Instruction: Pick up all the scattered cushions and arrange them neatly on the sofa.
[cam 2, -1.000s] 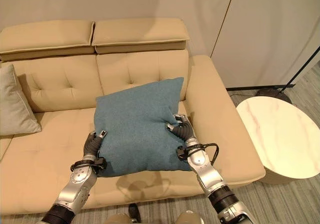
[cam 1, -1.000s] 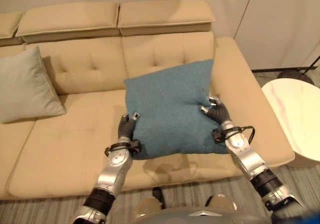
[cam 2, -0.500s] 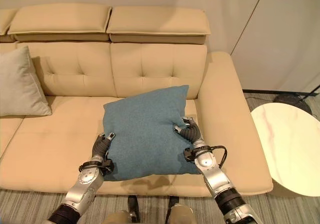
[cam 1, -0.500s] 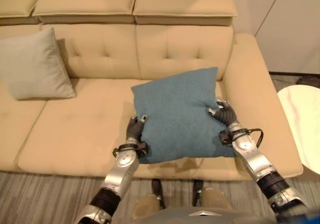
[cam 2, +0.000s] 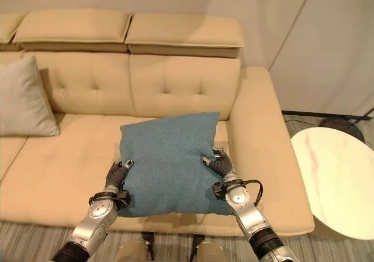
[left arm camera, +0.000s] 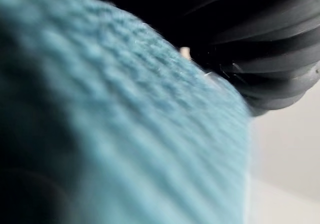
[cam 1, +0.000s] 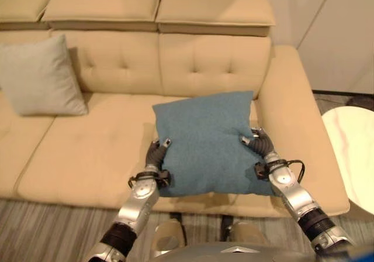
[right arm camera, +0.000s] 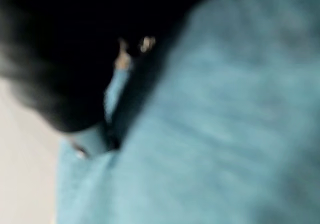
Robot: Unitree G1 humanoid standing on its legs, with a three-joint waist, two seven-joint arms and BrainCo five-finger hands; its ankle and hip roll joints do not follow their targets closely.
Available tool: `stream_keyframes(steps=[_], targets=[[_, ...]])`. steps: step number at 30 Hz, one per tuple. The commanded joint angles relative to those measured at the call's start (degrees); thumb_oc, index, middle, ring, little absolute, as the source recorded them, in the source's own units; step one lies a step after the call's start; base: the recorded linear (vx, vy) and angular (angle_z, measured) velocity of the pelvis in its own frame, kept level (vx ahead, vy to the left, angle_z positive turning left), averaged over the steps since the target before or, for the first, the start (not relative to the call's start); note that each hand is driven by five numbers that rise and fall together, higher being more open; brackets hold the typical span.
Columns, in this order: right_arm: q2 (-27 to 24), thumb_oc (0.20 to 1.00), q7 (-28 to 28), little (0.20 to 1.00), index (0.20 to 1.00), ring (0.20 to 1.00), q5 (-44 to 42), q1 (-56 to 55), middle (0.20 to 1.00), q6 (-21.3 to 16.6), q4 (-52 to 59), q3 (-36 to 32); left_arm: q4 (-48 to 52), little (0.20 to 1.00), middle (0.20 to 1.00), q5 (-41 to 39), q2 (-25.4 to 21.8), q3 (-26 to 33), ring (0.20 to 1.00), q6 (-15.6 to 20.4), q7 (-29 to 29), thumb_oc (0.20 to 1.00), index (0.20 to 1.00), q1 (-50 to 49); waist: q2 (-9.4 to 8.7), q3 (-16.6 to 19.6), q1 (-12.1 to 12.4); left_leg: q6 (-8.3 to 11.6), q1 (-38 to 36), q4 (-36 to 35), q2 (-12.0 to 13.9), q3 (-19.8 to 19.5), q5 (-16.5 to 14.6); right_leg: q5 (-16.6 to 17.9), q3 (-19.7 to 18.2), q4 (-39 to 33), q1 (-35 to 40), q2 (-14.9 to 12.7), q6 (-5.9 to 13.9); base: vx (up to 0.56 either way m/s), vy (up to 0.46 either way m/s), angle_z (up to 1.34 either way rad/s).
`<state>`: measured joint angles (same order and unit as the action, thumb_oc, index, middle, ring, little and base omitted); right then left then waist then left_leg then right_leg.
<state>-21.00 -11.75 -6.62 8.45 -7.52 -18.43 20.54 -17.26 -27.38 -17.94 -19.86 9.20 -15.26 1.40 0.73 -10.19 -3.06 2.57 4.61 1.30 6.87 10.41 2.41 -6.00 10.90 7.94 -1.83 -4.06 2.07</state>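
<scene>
A teal cushion (cam 1: 205,142) hangs between both hands over the right seat of the beige sofa (cam 1: 87,151), near its front edge. My left hand (cam 1: 155,157) is shut on the cushion's lower left edge. My right hand (cam 1: 260,146) is shut on its right edge, fingers curled into the fabric. Teal fabric (left arm camera: 125,149) presses close against the left wrist camera, and the same cushion (right arm camera: 210,134) lies against the right one. A grey cushion (cam 1: 40,78) leans upright against the sofa's backrest at the left.
The sofa's right armrest (cam 1: 295,116) runs just right of the teal cushion. A round white marble side table (cam 2: 334,177) stands on the carpet to the sofa's right. A dark lamp base (cam 2: 342,123) sits behind it.
The teal cushion and both hands have come down and toward the seat's front; its top edge sits lower against the backrest. The camera has shifted slightly.
</scene>
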Motion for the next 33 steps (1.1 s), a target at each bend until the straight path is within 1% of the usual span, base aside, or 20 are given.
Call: stream_keyframes(steps=[1,2,3,5,6,8,9,10,11,12,13,14,18,22,23,24,26,27,29,33], targets=[[5.05,0.2,0.53,0.2,0.2,0.2,-0.74,4.93,0.2,-4.71,6.68,1.71,8.22,0.2,0.2,2.76,1.9,-1.44,0.2,6.34,3.4,0.2,0.2,6.91,-3.06,2.53,1.24,0.99,-3.03,-1.16,-2.66,3.28,0.7,5.58,-0.66,-0.64,1.72,-3.22,7.45,0.09,0.235,-0.84],[5.34,0.2,0.59,0.2,0.2,0.2,-0.9,5.16,0.2,-4.64,6.74,1.82,8.43,0.2,0.2,2.83,1.66,-1.33,0.2,6.33,3.11,0.2,0.2,6.96,-3.09,2.39,1.43,0.51,-3.63,-1.51,-2.9,4.2,0.5,6.06,-1.08,2.6,0.1,-3.83,8.19,0.08,0.267,-0.8],[5.62,0.2,0.72,0.2,0.2,0.2,-0.59,6.07,0.2,-4.49,6.41,2.17,8.57,0.2,0.2,3.07,1.03,-1.15,0.2,6.51,2.83,0.2,0.2,7.01,-2.96,2.02,1.06,-0.28,-4.76,-2.14,-3.17,5.13,0.19,8.18,-1.24,7.13,-2.26,-4.59,9.67,0.07,0.257,-0.7],[5.8,0.2,0.71,0.2,0.2,0.2,-0.53,6.38,0.2,-4.45,6.56,2.39,8.54,0.2,0.2,3.16,0.81,-1.01,0.2,6.53,2.66,0.2,0.2,7.17,-2.81,1.86,1.13,-0.65,-5.27,-2.59,-3.3,5.56,0.09,8.33,-1.12,9.14,-3.4,-4.93,9.86,0.06,0.169,-0.44],[6.11,0.2,0.87,0.2,0.2,0.2,-0.55,6.62,0.2,-4.22,6.37,2.58,8.61,0.2,0.2,3.52,0.51,-0.63,0.2,6.56,2.48,0.2,0.2,7.21,-2.77,1.88,1.16,-0.89,-6.61,-3.29,-3.93,6.62,-0.69,8.8,1.02,9.06,-4.68,-6.08,9.42,0.09,0.112,-0.35],[6.1,0.2,1.13,0.2,0.2,0.2,-0.59,7.01,0.2,-4.13,5.99,2.59,8.65,0.2,0.2,3.44,0.46,-0.22,0.2,6.62,2.71,0.2,0.2,6.87,-2.75,2.22,0.96,-0.75,-7.62,-4.33,-4.36,6.91,-0.98,9.0,1.85,4.72,-4.89,-6.16,8.75,0.13,0.068,-0.29],[5.98,0.2,1.02,0.2,0.2,0.2,-0.53,7.24,0.2,-4.15,5.82,2.5,8.69,0.2,0.2,3.52,0.51,-0.02,0.2,6.67,2.7,0.2,0.2,7.03,-2.86,2.33,0.85,-0.65,-7.81,-4.61,-4.6,6.93,-1.16,9.68,2.23,1.27,-5.43,-6.27,8.54,0.08,-0.001,-0.21],[5.97,0.2,1.02,0.2,0.2,0.2,-0.53,7.25,0.2,-4.16,5.81,2.51,8.68,0.2,0.2,3.53,0.52,-0.01,0.2,6.67,2.7,0.2,0.2,7.03,-2.77,2.32,0.78,-0.61,-7.86,-4.62,-4.5,6.86,-1.19,9.83,2.36,0.92,-5.19,-6.15,8.53,0.09,-0.017,-0.12],[5.8,0.2,1.05,0.2,0.2,0.2,-0.4,7.33,0.2,-4.22,5.98,2.4,8.52,0.2,0.2,3.63,0.56,0.12,0.2,6.52,2.63,0.2,0.2,7.22,-2.95,2.17,0.48,-0.48,-7.92,-4.51,-4.78,6.65,-1.45,10.8,2.32,-1.88,-5.89,-5.99,8.46,0.08,-0.017,0.05],[5.61,0.2,0.86,0.2,0.2,0.2,-0.22,7.22,0.2,-4.26,5.91,2.41,8.06,0.2,0.2,3.85,0.64,0.11,0.2,6.38,2.01,0.2,0.2,7.36,-3.18,1.98,0.1,-0.51,-7.87,-4.31,-4.97,6.23,-1.62,11.05,0.87,-2.79,-5.98,-5.64,8.54,0.17,-0.015,0.17],[5.32,0.2,1.24,0.2,0.2,0.2,0.04,6.51,0.2,-4.24,6.49,2.46,8.59,0.2,0.2,3.99,0.98,0.19,0.2,6.51,2.56,0.2,0.2,6.78,-3.51,2.46,0.07,-0.43,-8.37,-4.04,-5.32,6.03,-1.99,11.25,0.56,-3.89,-4.62,-5.58,8.74,0.23,-0.027,0.26],[4.98,0.2,1.24,0.2,0.2,0.2,0.5,6.33,0.2,-4.27,6.65,2.29,8.76,0.2,0.2,4.64,1.46,0.32,0.2,6.48,2.59,0.2,0.2,6.33,-3.35,3.24,0.14,-0.22,-8.81,-5.13,-5.38,5.86,-1.75,11.42,0.76,-5.41,-3.3,-5.11,8.67,0.19,-0.019,0.34],[3.64,0.2,1.3,0.2,0.2,0.2,1.15,6.28,0.2,-4.5,8.36,1.35,9.81,0.2,0.2,4.98,1.56,0.83,0.2,6.57,2.4,0.2,0.2,6.68,-2.69,3.39,0.12,0.18,-8.25,-5.61,-5.16,5.15,-1.35,11.0,2.34,-6.79,-2.25,-4.87,8.31,0.11,-0.061,0.12],[2.52,0.2,0.21,0.2,0.2,0.2,1.82,10.3,0.2,-4.99,9.29,1.52,10.47,0.2,0.2,6.91,1.23,0.05,0.2,6.98,0.51,0.2,0.2,11.99,-2.25,1.25,0.22,0.79,-5.26,-3.95,-4.64,4.38,-1.59,10.82,3.34,-7.53,-3.02,-4.9,7.87,-0.04,-0.064,0.18],[2.24,0.2,-0.43,0.2,0.2,0.2,1.81,13.74,0.2,-5.3,9.56,2.11,10.52,0.2,0.2,8.42,0.87,-0.43,0.2,7.42,-1.29,0.2,0.2,15.83,-2.16,-0.37,0.35,1.05,-2.97,-2.5,-4.18,4.15,-1.47,10.84,3.58,-7.23,-4.46,-4.85,7.61,-0.11,-0.06,0.0],[2.24,0.2,-0.43,0.2,0.2,0.2,1.8,13.92,0.2,-5.33,9.47,2.09,10.45,0.2,0.2,8.44,0.88,-0.41,0.2,7.43,-1.32,0.2,0.2,16.01,-2.16,-0.41,0.32,1.05,-2.77,-2.32,-4.15,4.12,-1.52,10.83,3.6,-7.16,-4.61,-4.86,7.59,-0.11,-0.062,0.01],[2.47,0.2,-1.27,0.2,0.2,0.2,1.82,16.98,0.2,-5.69,9.07,2.77,9.04,0.2,0.2,9.34,0.81,-0.73,0.2,7.93,-3.08,0.2,0.2,19.67,-2.05,-1.77,0.31,1.29,-0.27,-0.99,-3.86,3.77,-1.34,11.01,3.51,-6.76,-6.54,-4.84,7.34,-0.12,-0.049,0.04],[1.86,0.2,-2.05,0.2,0.2,0.2,2.36,20.74,0.2,-5.92,8.44,3.56,8.29,0.2,0.2,10.2,0.29,-0.87,0.2,8.52,-4.58,0.2,0.2,22.98,-1.95,-2.91,0.44,1.5,2.09,-0.12,-3.68,3.46,-1.01,11.21,3.49,-6.36,-8.48,-4.84,7.16,-0.15,-0.068,0.04],[1.61,0.2,-2.53,0.2,0.2,0.2,2.54,22.55,0.2,-6.1,8.0,3.78,7.83,0.2,0.2,10.75,-0.02,-0.64,0.2,8.84,-5.56,0.2,0.2,24.63,-1.94,-3.16,0.49,1.58,3.57,0.38,-3.59,3.36,-0.9,11.29,3.51,-6.02,-9.86,-4.82,7.07,-0.08,-0.046,0.06],[0.65,0.2,-4.61,0.2,0.2,0.2,4.16,31.0,0.2,-6.37,5.57,5.3,5.88,0.2,0.2,12.2,-2.12,-0.53,0.2,9.81,-8.43,0.2,0.2,32.38,-1.7,-3.53,0.94,1.87,7.72,1.2,-3.23,2.86,-0.41,11.43,3.09,-5.07,-14.42,-4.42,6.84,-0.03,-0.049,0.05]])
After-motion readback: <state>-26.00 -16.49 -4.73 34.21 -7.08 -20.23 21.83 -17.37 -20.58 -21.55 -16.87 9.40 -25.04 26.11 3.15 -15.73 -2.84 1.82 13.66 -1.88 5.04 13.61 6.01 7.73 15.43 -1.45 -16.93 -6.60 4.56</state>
